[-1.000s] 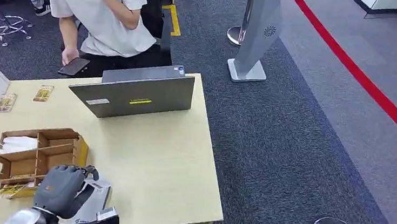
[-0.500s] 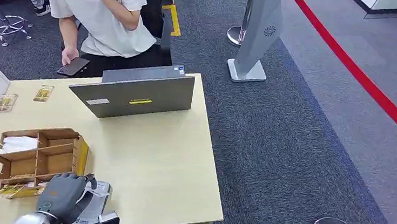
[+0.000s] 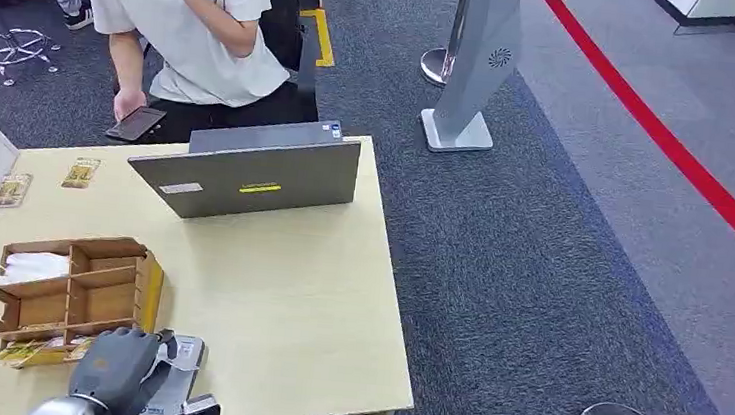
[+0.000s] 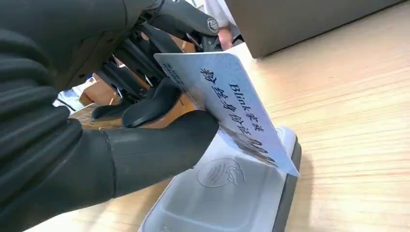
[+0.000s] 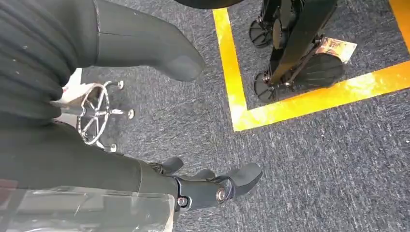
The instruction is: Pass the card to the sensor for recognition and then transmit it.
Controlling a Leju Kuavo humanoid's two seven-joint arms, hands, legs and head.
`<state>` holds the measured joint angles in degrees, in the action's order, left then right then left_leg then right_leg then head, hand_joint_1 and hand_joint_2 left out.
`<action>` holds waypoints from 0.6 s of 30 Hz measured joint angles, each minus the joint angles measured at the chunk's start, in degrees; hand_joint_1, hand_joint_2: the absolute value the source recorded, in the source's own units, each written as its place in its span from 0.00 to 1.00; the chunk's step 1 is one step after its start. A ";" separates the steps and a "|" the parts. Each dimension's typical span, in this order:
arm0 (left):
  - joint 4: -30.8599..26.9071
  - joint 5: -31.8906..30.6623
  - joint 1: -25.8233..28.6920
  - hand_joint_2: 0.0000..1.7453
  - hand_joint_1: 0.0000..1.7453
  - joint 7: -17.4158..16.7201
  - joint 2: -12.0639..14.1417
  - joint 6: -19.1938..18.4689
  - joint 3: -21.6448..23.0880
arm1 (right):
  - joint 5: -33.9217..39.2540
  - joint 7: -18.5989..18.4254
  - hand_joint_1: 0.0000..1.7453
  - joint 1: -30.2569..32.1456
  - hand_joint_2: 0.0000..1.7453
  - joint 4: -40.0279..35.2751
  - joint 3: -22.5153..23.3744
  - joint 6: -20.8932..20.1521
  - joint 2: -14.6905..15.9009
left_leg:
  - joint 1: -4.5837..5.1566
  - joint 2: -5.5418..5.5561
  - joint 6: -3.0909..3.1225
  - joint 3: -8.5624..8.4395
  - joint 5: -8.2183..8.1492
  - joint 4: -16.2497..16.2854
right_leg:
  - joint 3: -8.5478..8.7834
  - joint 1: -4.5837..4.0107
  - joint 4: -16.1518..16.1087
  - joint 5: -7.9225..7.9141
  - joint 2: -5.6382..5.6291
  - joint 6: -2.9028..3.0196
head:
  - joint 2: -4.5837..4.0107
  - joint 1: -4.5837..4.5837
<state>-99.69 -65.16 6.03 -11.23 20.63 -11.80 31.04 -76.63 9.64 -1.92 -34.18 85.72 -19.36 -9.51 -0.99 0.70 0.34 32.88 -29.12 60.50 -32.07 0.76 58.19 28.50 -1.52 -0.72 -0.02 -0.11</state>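
My left hand (image 3: 114,368) sits at the table's near edge, over the white and grey card sensor (image 3: 177,384). In the left wrist view this hand (image 4: 72,145) pinches a white card (image 4: 227,104) with blue print between thumb and fingers. The card tilts, its lower edge just above or touching the sensor (image 4: 232,193) and its round contactless mark. My right hand (image 5: 96,159) hangs over grey carpet, fingers (image 5: 212,186) apart and holding nothing.
A wooden compartment box (image 3: 75,287) stands just beyond the sensor, with a grey laptop (image 3: 256,173) behind it. A seated person (image 3: 189,21) holds a phone (image 3: 135,124) at the far side. Small packets (image 3: 80,172) lie at the back left. A silver stand (image 3: 476,66) rises from the carpet.
My left hand has drawn back and down towards the table's near edge with the card, coming lower over the sensor. The person has shifted slightly.
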 joint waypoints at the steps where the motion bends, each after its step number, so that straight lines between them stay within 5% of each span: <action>1: 0.00 0.00 -0.01 1.00 1.00 0.00 0.00 0.04 0.00 | 0.00 0.00 0.00 0.00 1.00 0.04 0.00 0.00 0.04 | 0.00 0.00 0.00 0.00 0.00 0.00 | 0.00 0.00 0.00 0.00 0.00 0.00 | 0.00 -0.02; 6: -0.59 -2.30 -1.53 1.00 1.00 -0.39 -0.35 2.21 0.00 | -0.02 0.07 0.00 0.00 1.00 0.07 0.00 0.07 0.07 | 0.00 0.02 0.01 0.00 0.02 0.00 | -0.02 0.00 0.00 -0.01 0.01 0.00 | 0.00 0.00; 13: -9.49 -4.66 -10.97 1.00 1.00 -2.45 -1.20 1.36 -0.31 | -0.13 0.42 0.00 0.04 1.00 -1.16 0.02 -1.25 -0.22 | 0.00 0.10 0.02 0.02 0.10 0.01 | 0.00 0.00 0.01 -0.10 0.08 0.01 | 0.00 0.02; 18: -14.14 -7.72 -16.74 1.00 1.00 -2.95 -2.32 6.87 -1.61 | -1.11 0.87 0.00 0.21 1.00 -1.68 0.00 -1.47 -0.48 | -0.01 0.19 0.06 0.10 0.18 0.02 | -0.07 -0.01 0.01 -0.13 0.17 0.02 | 0.00 0.02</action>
<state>-113.83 -72.87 -10.71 -14.18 18.32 -4.94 29.42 -77.74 10.51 -1.72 -35.87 85.72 -20.83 -9.99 -1.00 0.88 0.40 32.98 -28.94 60.52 -32.14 0.75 58.21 28.37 -1.35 -0.70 -0.02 -0.09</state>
